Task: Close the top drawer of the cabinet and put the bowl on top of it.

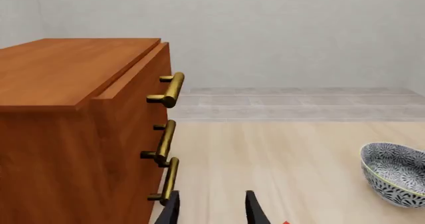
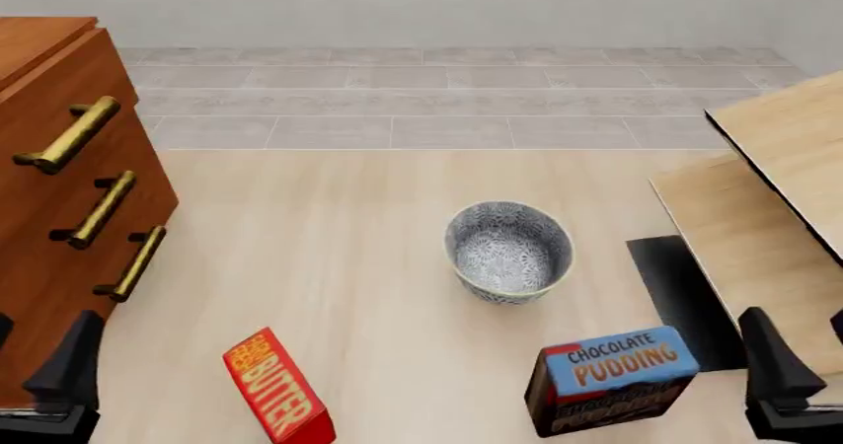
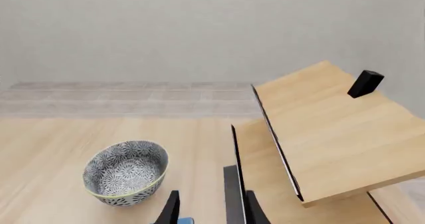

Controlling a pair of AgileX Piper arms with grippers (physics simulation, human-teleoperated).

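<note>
Pale wood table (image 2: 382, 266), grey tiled floor (image 2: 435, 89) beyond, plain wall (image 2: 435, 5)

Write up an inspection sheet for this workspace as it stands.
Surface: pale wood table, items spread out.
Job's things: top drawer stands slightly proud of the cabinet; bowl upright mid-table, empty.
Clutter: red butter box and chocolate pudding box near the front edge; pale wood furniture at right.
Grippers: left gripper and right gripper both open, holding nothing.
Cables: nothing seen.
Surroundings: grey tiled floor, plain wall behind.
</note>
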